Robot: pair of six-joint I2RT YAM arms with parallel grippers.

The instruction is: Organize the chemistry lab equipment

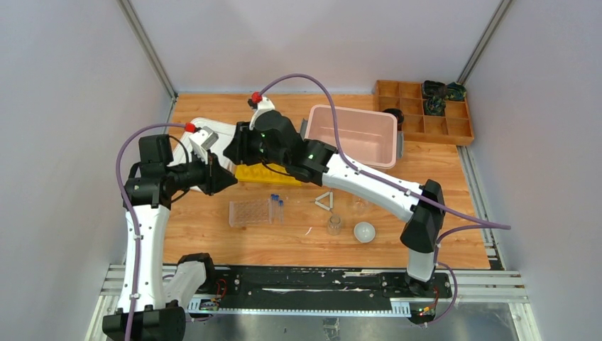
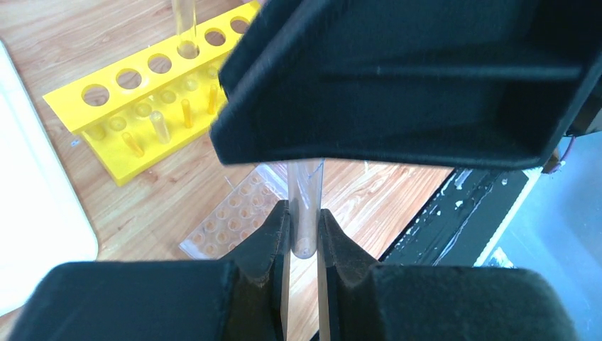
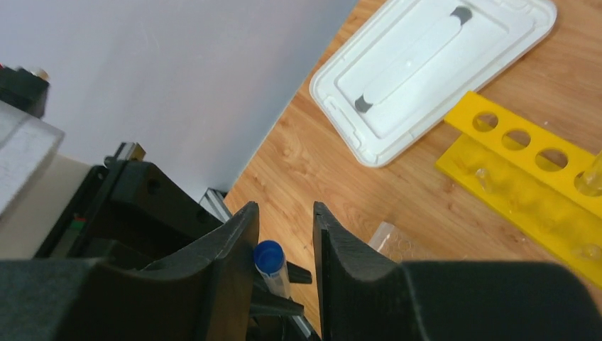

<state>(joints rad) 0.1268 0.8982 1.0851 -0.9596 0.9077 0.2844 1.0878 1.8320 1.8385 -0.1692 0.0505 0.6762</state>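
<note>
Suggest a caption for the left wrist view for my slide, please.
Left gripper clamping a clear tube, with the clear plastic tube rack and a yellow rack beyond.

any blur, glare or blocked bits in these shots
Top external: even light, soft shadows; a glass cup nearly vanishes against the wooden table. Left wrist: a black shape blocks the upper right; the yellow rack is sharp. Right wrist: white lid bright, detail kept; no glare.

Clear tube [image 2: 305,202] partly behind right pincer [image 3: 284,217]; yellow rack [image 1: 264,175] largely under right arm [image 1: 369,181].

Triangle [image 1: 324,201] right of tube rack [image 1: 250,212]
</note>
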